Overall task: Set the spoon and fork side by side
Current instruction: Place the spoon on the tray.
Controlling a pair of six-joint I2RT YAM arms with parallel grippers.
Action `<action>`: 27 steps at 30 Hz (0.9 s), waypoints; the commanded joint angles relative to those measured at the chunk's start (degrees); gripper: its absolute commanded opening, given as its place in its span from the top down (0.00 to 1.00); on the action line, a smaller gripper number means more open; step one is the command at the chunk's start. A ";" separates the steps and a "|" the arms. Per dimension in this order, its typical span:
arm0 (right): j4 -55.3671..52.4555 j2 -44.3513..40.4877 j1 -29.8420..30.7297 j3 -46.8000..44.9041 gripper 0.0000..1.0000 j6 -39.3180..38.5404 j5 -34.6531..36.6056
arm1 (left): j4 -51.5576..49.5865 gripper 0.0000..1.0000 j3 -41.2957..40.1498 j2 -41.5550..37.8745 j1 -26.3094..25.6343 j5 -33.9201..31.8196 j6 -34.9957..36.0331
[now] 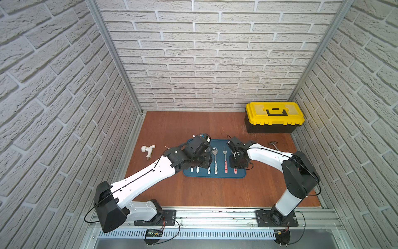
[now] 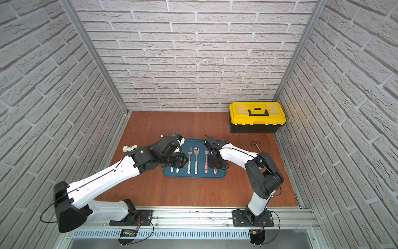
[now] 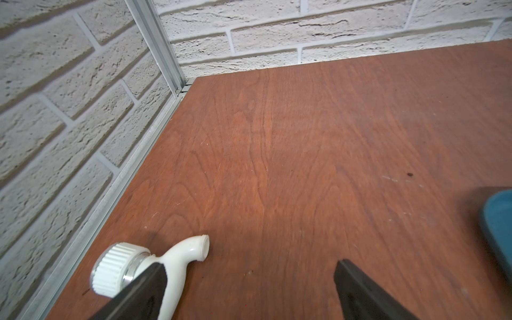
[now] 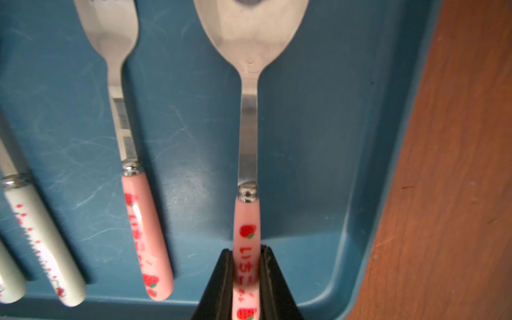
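Cutlery lies in a neat row on the blue tray (image 1: 239,174), handles toward the near edge. The piece in play is the pink-handled spoon (image 4: 248,133) at the right end of that row. The right gripper (image 4: 246,250) is clamped snugly on the lower part of its handle, one black finger on each side and nothing else caught between. Just left of it sits the matching pink fork (image 4: 130,166), close and roughly parallel but not touching. Further left come the white-handled pieces (image 4: 38,235). I cannot tell whether the spoon rests on the tray floor or hangs a shade above it.

I'd judge the spoon light and quite rigid, so it won't flex. That smooth, rounded handle looks slippery, though, and held so near its end the bowl could swing or pivot. The handle is the right place to hold it, and a grip nearer the collar would likely steady it.

It has a polished steel bowl, a narrow neck and a small metal collar. The glossy pink handle is printed with red strawberries and lettering.

The left gripper (image 3: 249,266) hangs partly open and empty by the tray's left end, with a white plastic fitting (image 3: 188,249) on the table nearby.
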 commanded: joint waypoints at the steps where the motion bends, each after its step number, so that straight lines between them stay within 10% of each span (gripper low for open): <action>1: 1.06 0.48 0.91 1.77 0.84 0.61 -1.48 | -0.28 0.54 -0.83 -1.80 0.32 -1.02 -0.21; 27: -0.04 4.52 1.62 2.86 0.84 2.22 0.21 | 0.49 0.54 -0.75 -1.21 0.44 -0.48 0.04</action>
